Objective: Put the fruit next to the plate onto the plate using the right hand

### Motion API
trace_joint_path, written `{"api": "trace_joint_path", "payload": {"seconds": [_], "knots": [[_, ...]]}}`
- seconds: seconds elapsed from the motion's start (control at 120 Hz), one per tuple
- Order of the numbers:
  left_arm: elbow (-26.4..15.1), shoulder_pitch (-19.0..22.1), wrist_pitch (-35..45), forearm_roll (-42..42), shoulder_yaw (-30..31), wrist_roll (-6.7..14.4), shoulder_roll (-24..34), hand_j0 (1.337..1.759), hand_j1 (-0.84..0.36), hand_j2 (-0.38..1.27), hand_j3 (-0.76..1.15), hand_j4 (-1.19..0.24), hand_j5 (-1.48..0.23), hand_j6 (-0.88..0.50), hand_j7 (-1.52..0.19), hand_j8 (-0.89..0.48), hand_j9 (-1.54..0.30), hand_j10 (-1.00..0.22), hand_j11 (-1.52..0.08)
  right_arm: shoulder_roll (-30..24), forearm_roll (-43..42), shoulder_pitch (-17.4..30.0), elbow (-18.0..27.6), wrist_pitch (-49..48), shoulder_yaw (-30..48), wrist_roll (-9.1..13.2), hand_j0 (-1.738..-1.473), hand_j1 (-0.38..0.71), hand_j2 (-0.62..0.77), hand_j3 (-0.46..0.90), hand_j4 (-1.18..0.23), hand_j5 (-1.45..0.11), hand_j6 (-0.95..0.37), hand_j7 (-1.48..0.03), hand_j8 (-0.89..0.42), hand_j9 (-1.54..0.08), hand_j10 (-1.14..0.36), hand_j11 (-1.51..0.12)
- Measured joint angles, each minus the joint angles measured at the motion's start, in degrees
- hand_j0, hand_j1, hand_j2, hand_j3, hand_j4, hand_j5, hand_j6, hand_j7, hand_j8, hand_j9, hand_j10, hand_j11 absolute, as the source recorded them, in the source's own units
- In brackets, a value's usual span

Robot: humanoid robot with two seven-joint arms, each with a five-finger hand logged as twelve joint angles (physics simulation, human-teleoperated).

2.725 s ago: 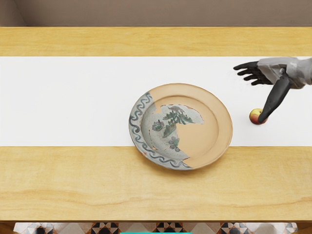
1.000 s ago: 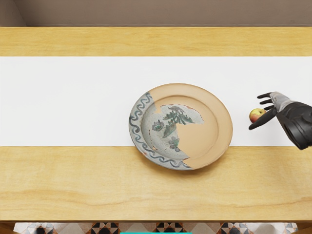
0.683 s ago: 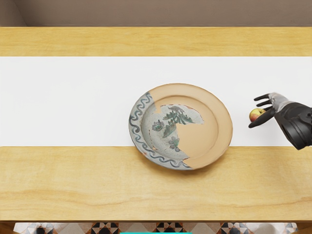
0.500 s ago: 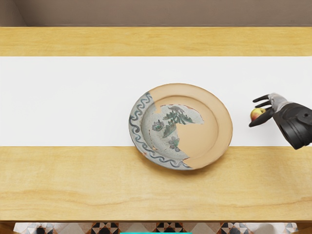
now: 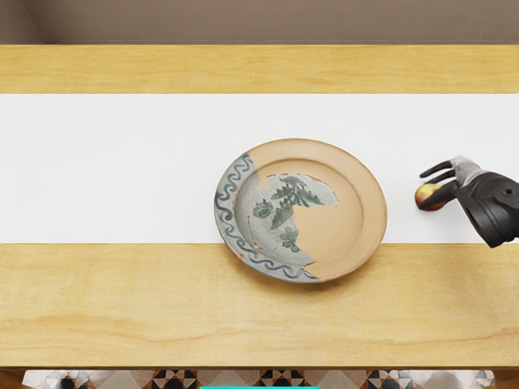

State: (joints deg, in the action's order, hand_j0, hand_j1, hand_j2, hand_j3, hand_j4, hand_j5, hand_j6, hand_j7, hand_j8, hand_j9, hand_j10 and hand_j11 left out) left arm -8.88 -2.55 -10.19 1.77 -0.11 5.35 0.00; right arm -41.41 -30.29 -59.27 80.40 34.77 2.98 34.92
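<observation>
One head-height camera looks down at a slant across the light wooden table (image 5: 162, 308), the tan round patterned plate (image 5: 349, 219) near frame centre, tiled floor (image 5: 284, 379) edging the bottom.

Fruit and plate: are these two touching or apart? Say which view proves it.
Apart. The head view shows the fruit to the right of the plate, with a strip of white table runner plainly visible between them.

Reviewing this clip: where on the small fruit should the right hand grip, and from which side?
Across the round middle of the fruit, pinched on opposite sides, coming from its right. It is small and round, the plate lies apart to its left, and the right hand sits on that open side.
</observation>
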Motion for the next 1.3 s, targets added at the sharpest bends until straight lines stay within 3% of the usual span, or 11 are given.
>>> {"api": "trace_joint_path", "payload": {"seconds": [0.083,0.108,0.183,0.292,0.383,0.65,0.708,0.717,0.967,1.3], "knots": [[0.0,0.0,0.0,0.0,0.0,0.0,0.0,1.658,0.07,0.05,0.00,-0.23,-0.30,-0.23,-0.30,-0.23,-0.30,-0.23,-0.30,0.4,-0.1,0.3,-0.9,-0.1,0.0,-0.1,-1.645,0.23,0.13,0.00,-0.61,-0.85,-0.56,-0.82,-0.47,-0.87,-0.60,-0.87],[0.0,0.0,0.0,0.0,0.0,0.0,0.0,1.658,0.07,0.05,0.00,-0.23,-0.30,-0.23,-0.30,-0.23,-0.30,-0.23,-0.30,0.7,-0.1,0.4,-1.3,-0.1,0.1,-0.1,-1.645,0.23,0.21,0.00,-0.62,-0.85,-0.58,-0.83,-0.48,-0.87,-0.61,-0.88],[0.0,0.0,0.0,0.0,0.0,0.0,0.0,1.658,0.07,0.05,0.00,-0.23,-0.30,-0.23,-0.30,-0.23,-0.30,-0.23,-0.30,1.4,-0.1,0.7,-2.4,-0.1,0.2,0.0,-1.646,0.23,0.26,0.00,-0.64,-0.88,-0.60,-0.85,-0.50,-0.90,-0.63,-0.91],[0.0,0.0,0.0,0.0,0.0,0.0,0.0,1.658,0.07,0.05,0.00,-0.23,-0.30,-0.23,-0.30,-0.23,-0.30,-0.23,-0.30,1.8,0.3,1.3,-3.3,-0.1,1.3,0.0,-1.645,0.19,0.16,0.00,-0.67,-0.94,-0.59,-0.90,-0.49,-0.96,-0.66,-0.97],[0.0,0.0,0.0,0.0,0.0,0.0,0.0,1.658,0.07,0.05,0.00,-0.23,-0.30,-0.23,-0.30,-0.23,-0.30,-0.23,-0.30,1.6,0.9,1.5,-3.5,0.0,2.5,0.1,-1.647,0.21,0.24,0.00,-0.69,-0.97,-0.55,-0.93,-0.45,-0.99,-0.66,-0.99],[0.0,0.0,0.0,0.0,0.0,0.0,0.0,1.658,0.07,0.05,0.00,-0.23,-0.30,-0.23,-0.30,-0.23,-0.30,-0.23,-0.30,-3.8,7.2,1.6,-2.9,-2.3,10.3,0.1,-1.653,0.22,0.25,0.00,-0.73,-1.02,-0.51,-0.98,-0.42,-1.03,-0.63,-1.02],[0.0,0.0,0.0,0.0,0.0,0.0,0.0,1.658,0.07,0.05,0.00,-0.23,-0.30,-0.23,-0.30,-0.23,-0.30,-0.23,-0.30,-5.3,10.4,1.7,-1.9,-4.9,12.3,0.1,-1.653,0.24,0.27,0.00,-0.73,-1.02,-0.50,-0.98,-0.41,-1.03,-0.61,-1.02],[0.0,0.0,0.0,0.0,0.0,0.0,0.0,1.658,0.07,0.05,0.00,-0.23,-0.30,-0.23,-0.30,-0.23,-0.30,-0.23,-0.30,-5.5,10.9,1.7,-1.7,-5.3,12.6,0.1,-1.653,0.24,0.33,0.00,-0.73,-1.02,-0.50,-0.98,-0.40,-1.03,-0.61,-1.02],[0.0,0.0,0.0,0.0,0.0,0.0,0.0,1.658,0.07,0.05,0.00,-0.23,-0.30,-0.23,-0.30,-0.23,-0.30,-0.23,-0.30,-7.2,20.8,1.7,4.4,-11.0,16.6,0.1,-1.656,0.30,0.38,0.00,-0.73,-1.03,-0.48,-0.99,-0.38,-1.02,-0.60,-1.01],[0.0,0.0,0.0,0.0,0.0,0.0,0.0,1.658,0.07,0.05,0.00,-0.23,-0.30,-0.23,-0.30,-0.23,-0.30,-0.23,-0.30,-1.9,21.6,1.2,10.3,-2.7,17.0,0.1,-1.657,0.32,0.45,0.00,-0.74,-1.03,-0.48,-0.99,-0.38,-1.01,-0.58,-1.01]]}}
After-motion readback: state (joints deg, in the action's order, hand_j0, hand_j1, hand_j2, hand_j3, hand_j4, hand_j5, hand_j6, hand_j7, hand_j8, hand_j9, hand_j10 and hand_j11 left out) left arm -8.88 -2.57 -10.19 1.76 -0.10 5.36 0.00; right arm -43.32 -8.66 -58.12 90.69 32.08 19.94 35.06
